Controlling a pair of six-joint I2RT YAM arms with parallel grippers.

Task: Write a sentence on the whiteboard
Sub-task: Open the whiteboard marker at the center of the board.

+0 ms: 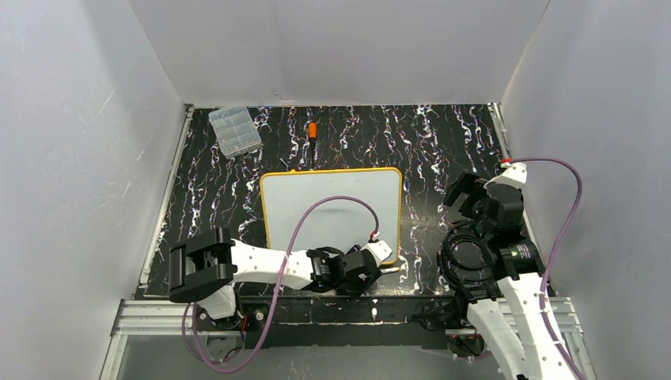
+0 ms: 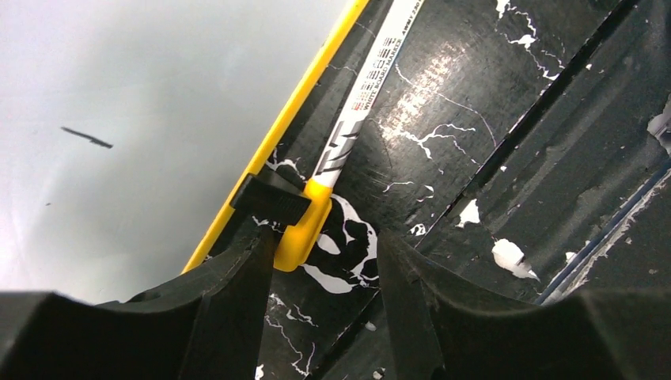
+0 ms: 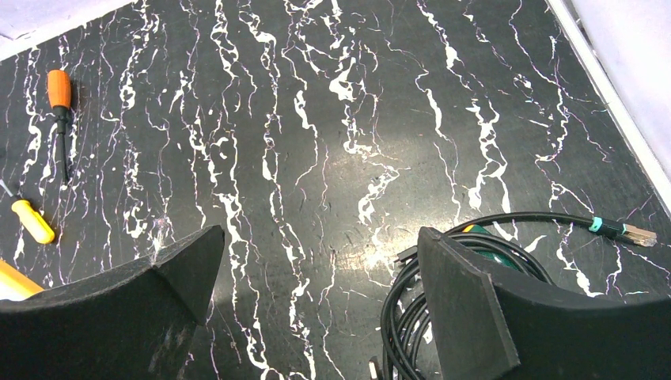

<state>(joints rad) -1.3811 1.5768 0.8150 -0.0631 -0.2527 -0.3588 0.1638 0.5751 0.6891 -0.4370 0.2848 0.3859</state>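
Now | left fingers apart near marker beside whiteboard, likely to grab it for writing | right fingers wide, empty

whiteboard: white, yellow rim | table: black, white veins | marker: white, seemingly yellow-capped

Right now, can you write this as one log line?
left fingers: open around marker | marker: on table beside board | board: no sentence visible | right fingers: open, empty
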